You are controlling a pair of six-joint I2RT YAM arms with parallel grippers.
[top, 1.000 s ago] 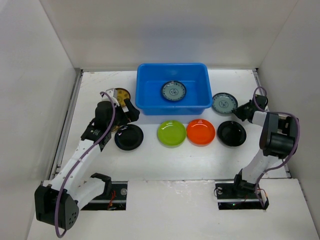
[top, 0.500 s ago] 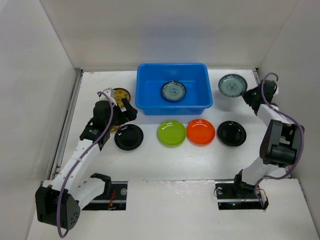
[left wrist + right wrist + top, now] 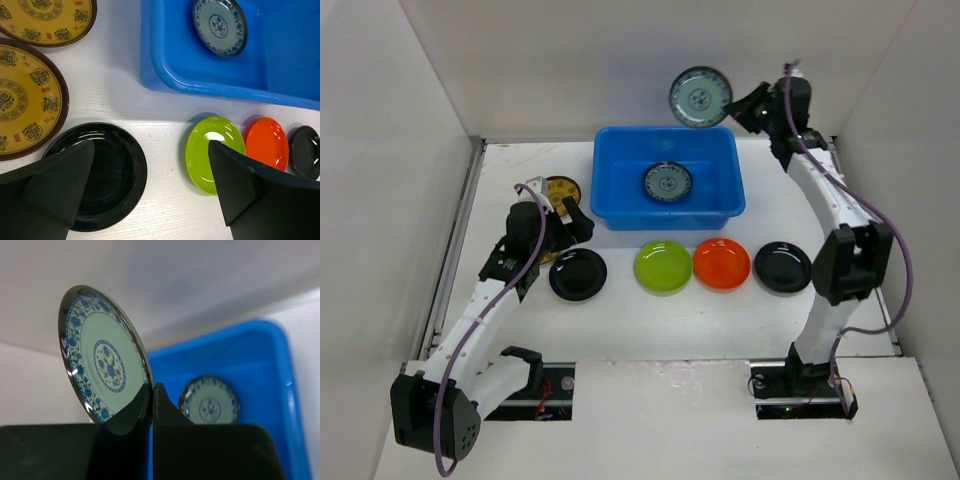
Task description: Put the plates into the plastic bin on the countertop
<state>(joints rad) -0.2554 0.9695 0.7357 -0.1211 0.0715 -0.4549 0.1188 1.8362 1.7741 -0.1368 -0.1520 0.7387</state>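
Note:
The blue plastic bin (image 3: 620, 190) stands at the back of the countertop (image 3: 650, 310) with one blue-grey patterned plate (image 3: 667, 182) lying in it. My right gripper (image 3: 740, 108) is shut on the rim of the second blue-grey plate (image 3: 700, 96) and holds it high above the bin's far edge; in the right wrist view the held plate (image 3: 102, 360) stands tilted on edge. My left gripper (image 3: 582, 226) is open over a black plate (image 3: 578, 275), left of the bin. Two yellow-brown plates (image 3: 25, 100) lie beside it. The lime green (image 3: 663, 266), orange (image 3: 721, 264) and second black plate (image 3: 783, 267) lie in a row before the bin.
White walls close in the countertop on the left, back and right. The arm bases sit at the near edge.
My right gripper has lifted the blue-grey plate from the countertop right of the bin, up and leftward to above the bin's far edge. The left arm has barely moved.

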